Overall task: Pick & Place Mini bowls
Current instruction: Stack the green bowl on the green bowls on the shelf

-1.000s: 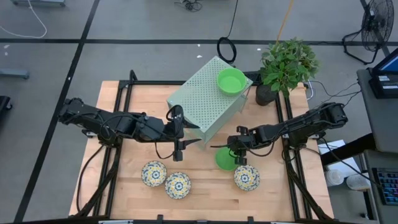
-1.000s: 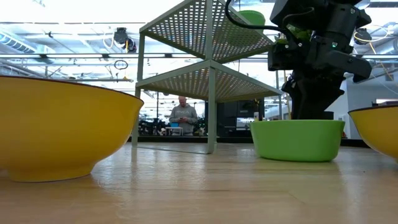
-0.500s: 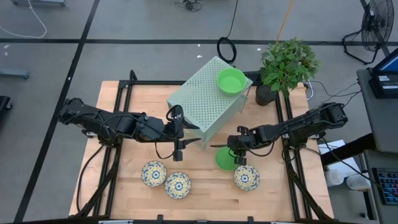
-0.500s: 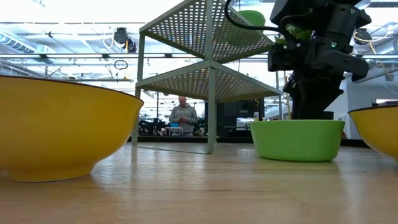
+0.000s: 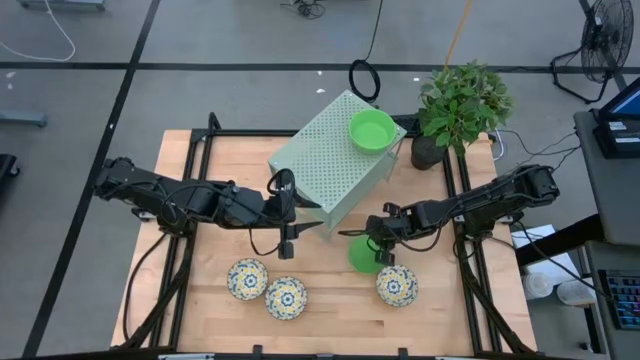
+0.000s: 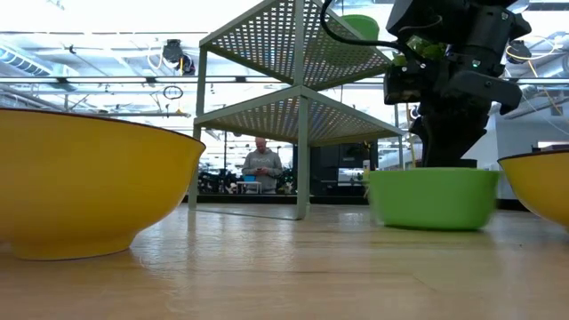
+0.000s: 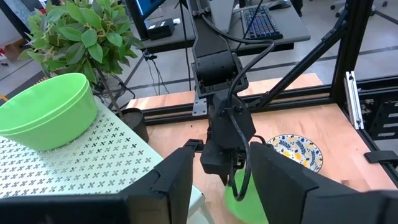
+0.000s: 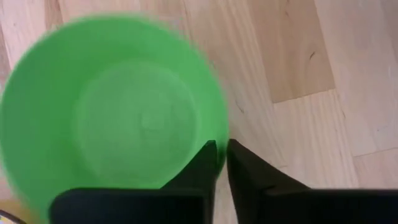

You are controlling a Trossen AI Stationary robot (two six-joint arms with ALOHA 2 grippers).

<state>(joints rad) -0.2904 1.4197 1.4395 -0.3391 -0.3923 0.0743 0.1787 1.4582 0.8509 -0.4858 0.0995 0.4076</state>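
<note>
Surface: wooden table (image 5: 330,290) filled the centre of the high view, with the perforated box (image 5: 330,160) at its upper middle.
Change: right gripper (image 5: 378,243) had just clamped its fingers on the rim of the green bowl (image 5: 364,255); in the low view that bowl (image 6: 433,197) had shifted slightly right.
Left gripper (image 5: 290,215): waited partly parted, grasping nothing, left of centre.
Other bowls: one green bowl on the box (image 5: 372,130); three floral bowls (image 5: 286,297) along the lower table.
Meaning: the grasp looked made; lifting likely came next.
</note>
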